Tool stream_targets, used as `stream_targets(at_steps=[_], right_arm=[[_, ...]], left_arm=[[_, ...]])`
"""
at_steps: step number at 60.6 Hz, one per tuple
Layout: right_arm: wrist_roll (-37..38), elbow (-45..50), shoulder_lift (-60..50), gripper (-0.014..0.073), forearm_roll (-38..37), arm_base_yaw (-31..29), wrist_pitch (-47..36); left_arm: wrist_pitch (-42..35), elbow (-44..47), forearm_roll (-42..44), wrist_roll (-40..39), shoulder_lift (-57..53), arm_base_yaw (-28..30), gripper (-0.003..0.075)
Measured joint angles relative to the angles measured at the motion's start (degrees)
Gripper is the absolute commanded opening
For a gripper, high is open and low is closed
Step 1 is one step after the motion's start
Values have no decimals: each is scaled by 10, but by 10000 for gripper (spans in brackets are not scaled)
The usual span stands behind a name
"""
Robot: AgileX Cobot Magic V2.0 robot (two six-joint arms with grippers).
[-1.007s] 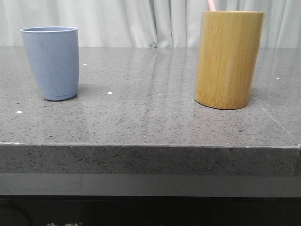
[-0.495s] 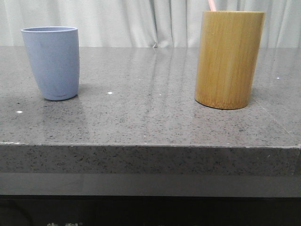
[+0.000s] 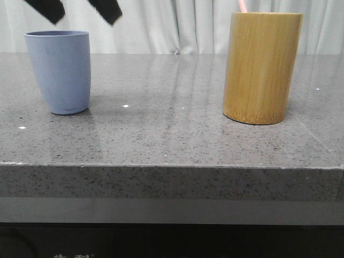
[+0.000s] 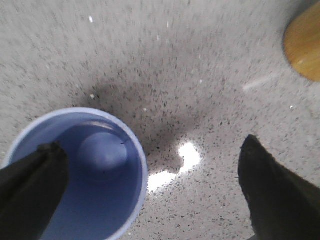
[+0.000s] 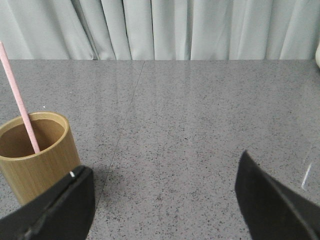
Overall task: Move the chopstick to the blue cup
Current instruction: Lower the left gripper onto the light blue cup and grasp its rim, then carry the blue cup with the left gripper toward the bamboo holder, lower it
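Chopstick upright in bamboo holder, counter's 3 o'clock. Right hand spread, empty: pinch stick high, lift straight. Left hand agape over blue cup.

blue cup mouth unobstructed | bamboo holder well apart, right

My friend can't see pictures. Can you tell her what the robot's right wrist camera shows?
A thin pink chopstick leans inside a bamboo holder on a speckled gray table. The right gripper is open, its two dark fingers spread wide nearby. Pale curtains hang behind.
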Motion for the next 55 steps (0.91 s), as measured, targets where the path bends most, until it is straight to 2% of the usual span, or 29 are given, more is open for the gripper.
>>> stream_targets(at_steps=[6, 12, 28, 31, 43, 55], right_arm=[[0, 0, 0, 589, 0, 0, 0], [0, 0, 0, 589, 0, 0, 0], [0, 0, 0, 589, 0, 0, 0], [0, 0, 0, 589, 0, 0, 0], [0, 0, 0, 589, 0, 0, 0], [0, 0, 0, 589, 0, 0, 0]], left_arm=[[1, 0, 0, 0, 24, 0, 631], [5, 0, 1, 0, 44, 0, 514], [9, -1, 1, 0, 58, 0, 54], [10, -3, 1, 0, 58, 0, -8], [31, -16, 10, 5, 57, 0, -19], [44, -81, 9, 10, 59, -20, -19]])
